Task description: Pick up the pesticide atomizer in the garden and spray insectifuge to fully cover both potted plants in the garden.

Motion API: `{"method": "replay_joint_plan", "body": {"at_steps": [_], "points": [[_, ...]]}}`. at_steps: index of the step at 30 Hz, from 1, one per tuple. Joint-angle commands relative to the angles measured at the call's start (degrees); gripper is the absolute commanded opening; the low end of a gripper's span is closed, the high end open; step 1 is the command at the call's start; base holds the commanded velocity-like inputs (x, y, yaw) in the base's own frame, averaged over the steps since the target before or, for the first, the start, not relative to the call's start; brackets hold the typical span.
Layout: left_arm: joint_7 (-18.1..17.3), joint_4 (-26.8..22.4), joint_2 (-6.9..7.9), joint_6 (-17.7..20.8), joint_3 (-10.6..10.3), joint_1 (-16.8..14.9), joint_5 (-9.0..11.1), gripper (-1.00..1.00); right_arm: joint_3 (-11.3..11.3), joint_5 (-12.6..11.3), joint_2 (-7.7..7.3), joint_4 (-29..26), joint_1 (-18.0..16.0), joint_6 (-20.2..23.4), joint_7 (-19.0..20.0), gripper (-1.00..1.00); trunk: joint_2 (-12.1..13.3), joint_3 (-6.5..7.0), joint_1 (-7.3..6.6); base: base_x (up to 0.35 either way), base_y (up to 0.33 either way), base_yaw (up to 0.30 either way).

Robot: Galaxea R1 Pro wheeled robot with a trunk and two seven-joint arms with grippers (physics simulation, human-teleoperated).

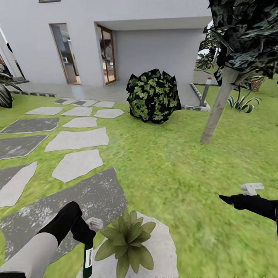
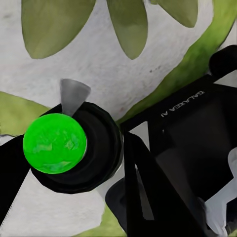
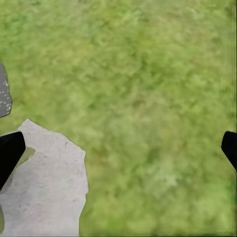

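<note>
Lawn (image 1: 173,162) is filling most of the head view, blotchy green, with flat irregular stepping stones (image 1: 79,139) in pale and dark grey running up toward the white house (image 1: 154,46).

Hidden/cut off: pesticide atomizer (image 1: 88,259) is hanging neck-up from the left gripper (image 1: 89,236), its base running off the bottom edge, so full length isn't showing. Left gripper is clamping around the black neck; fingers are mostly buried behind the wrist in the head view. In the left wrist view the bottle (image 2: 69,148) is appearing end-on as a black ring with a bright green disc in the middle, and a small grey wedge is poking off its rim, probably the nozzle, hard to say. Right gripper (image 1: 227,199) is sitting low at the right, arm cut by the frame edge; in the right wrist view its two black fingertips (image 3: 10,150) are sitting at opposite edges, so jaws are spread wide, holding nothing.

Potted plant (image 1: 126,239): rosette of broad pointed matte green leaves, sitting on a pale speckled stone (image 1: 162,247), just beside the atomizer. Pot isn't visible under the leaves.

Around: round dark bush (image 1: 153,96) with faceted leaves by the house, grey slanted tree trunk (image 1: 216,110) at right with a dark canopy overhead, short bollard lamp (image 1: 205,90) behind.
</note>
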Motion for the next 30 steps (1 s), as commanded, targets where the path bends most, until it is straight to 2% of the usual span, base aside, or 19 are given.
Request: {"method": "replay_joint_plan", "body": {"at_steps": [1,7,16,30], "points": [[-0.5,-0.12,0.05,0.43,-0.18,0.0,-0.38,-1.0,-0.04,0.54,-0.01,-0.05,-0.08,0.21,0.59,1.0,-0.03,-0.07,-0.01,0.0,0.0,-0.273],[-0.43,-0.11,0.22,0.35,0.06,0.03,-0.53,-1.0,-0.05,0.54,-0.05,-0.05,-0.08,0.21,0.55,1.0,-0.03,-0.17,-0.01,0.0,0.0,-0.237],[-0.34,-0.11,0.48,0.38,0.13,0.07,-0.66,-1.0,-0.05,0.54,-0.08,-0.05,-0.08,0.13,0.5,1.0,-0.03,-0.19,-0.01,0.0,0.0,-0.035],[-0.25,-0.11,0.72,0.38,0.24,0.08,-0.69,-1.0,-0.04,0.54,-0.06,-0.05,-0.08,0.15,0.5,1.0,-4.44,-2.17,2.41,0.0,0.0,-0.001]]}}
